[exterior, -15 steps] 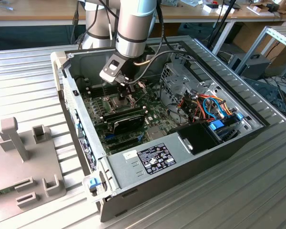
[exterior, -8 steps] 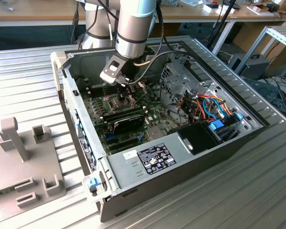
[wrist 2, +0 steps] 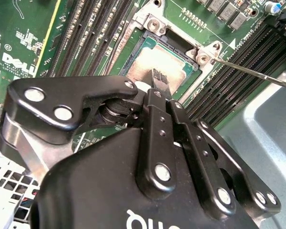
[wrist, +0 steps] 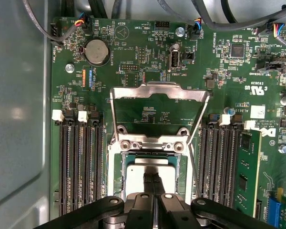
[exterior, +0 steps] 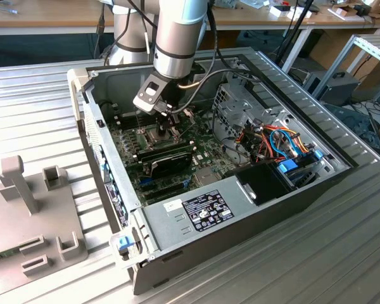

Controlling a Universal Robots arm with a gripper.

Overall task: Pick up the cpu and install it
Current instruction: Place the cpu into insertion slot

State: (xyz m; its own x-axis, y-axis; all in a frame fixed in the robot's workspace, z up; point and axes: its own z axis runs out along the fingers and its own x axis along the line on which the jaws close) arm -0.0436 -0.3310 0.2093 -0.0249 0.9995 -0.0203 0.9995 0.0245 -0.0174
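Note:
The cpu (wrist: 133,172) lies flat in its socket on the green motherboard, its dull silvery top also showing in the second wrist view (wrist 2: 174,64). The socket's hinged metal frame (wrist: 157,91) stands swung open beyond it. My gripper (wrist: 152,178) hangs straight over the chip with both fingers pressed together and no gap between them. Its tips (wrist 2: 158,76) sit at the middle of the cpu's top; I cannot tell if they touch it. In the exterior view the gripper (exterior: 170,123) reaches down into the open computer case (exterior: 240,202), partly hiding the socket.
Rows of black memory slots (wrist: 78,162) flank the socket on both sides. A thin metal lever (wrist 2: 257,74) sticks out beside the socket. A black card (exterior: 168,159), a drive cage (exterior: 240,107) and coloured cables (exterior: 282,142) fill the case. A grey fixture (exterior: 25,215) stands at the exterior view's left.

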